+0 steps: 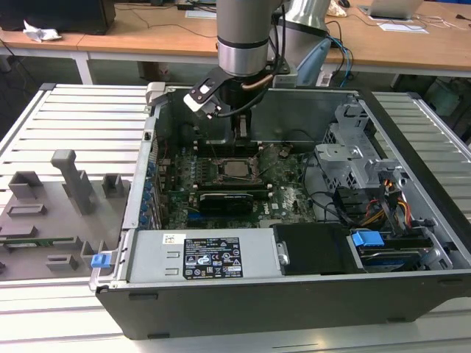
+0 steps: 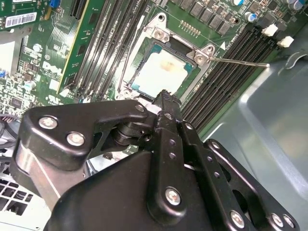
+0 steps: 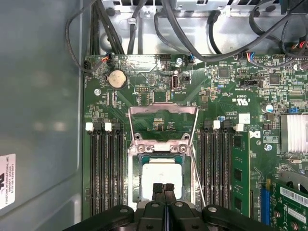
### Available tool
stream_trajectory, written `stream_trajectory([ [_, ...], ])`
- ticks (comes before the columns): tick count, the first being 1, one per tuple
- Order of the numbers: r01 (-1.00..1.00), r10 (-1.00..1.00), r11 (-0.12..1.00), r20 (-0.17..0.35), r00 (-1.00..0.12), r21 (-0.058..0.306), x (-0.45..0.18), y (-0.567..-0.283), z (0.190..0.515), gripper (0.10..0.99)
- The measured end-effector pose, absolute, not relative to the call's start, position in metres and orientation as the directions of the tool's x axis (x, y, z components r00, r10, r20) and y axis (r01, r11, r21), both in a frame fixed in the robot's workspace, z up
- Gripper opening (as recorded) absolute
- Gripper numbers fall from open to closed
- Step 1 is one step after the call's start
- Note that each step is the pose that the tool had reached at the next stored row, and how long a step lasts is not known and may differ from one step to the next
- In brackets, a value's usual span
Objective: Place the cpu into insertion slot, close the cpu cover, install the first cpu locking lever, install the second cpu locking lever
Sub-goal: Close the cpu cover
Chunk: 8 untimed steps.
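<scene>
Light: bright, even, from overhead | Exterior view: slatted table [image 1: 73,125] pale and well lit, board [image 1: 287,195] inside the case sits dimmer under the arm's shade | Glare: cpu [image 2: 161,72] washes out near-white in both wrist views, soft bright patches on the grey case wall [image 3: 38,120] | Dark: gripper [image 2: 166,96] near-black, its screw heads glinting

The grey cylindrical metal robot arm [image 1: 246,22] is wearing a shiny silver band [image 1: 246,57] at its wrist; thin black cables [image 1: 280,33] are hanging alongside; the matte black jointed-bar gripper [image 2: 166,98] is showing round silver screws [image 2: 173,196] at its pivots
</scene>
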<state>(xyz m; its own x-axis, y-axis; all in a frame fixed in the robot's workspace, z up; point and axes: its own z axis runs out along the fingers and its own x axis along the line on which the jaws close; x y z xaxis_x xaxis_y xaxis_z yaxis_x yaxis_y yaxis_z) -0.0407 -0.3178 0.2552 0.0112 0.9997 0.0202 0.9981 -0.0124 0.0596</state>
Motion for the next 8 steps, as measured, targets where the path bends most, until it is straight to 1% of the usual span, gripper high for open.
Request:
stream_trajectory([
  [8, 0.998, 1.000, -0.012, 0.020, 0.011, 0.060, -0.0407, -0.3177, 0.2626, 0.106],
])
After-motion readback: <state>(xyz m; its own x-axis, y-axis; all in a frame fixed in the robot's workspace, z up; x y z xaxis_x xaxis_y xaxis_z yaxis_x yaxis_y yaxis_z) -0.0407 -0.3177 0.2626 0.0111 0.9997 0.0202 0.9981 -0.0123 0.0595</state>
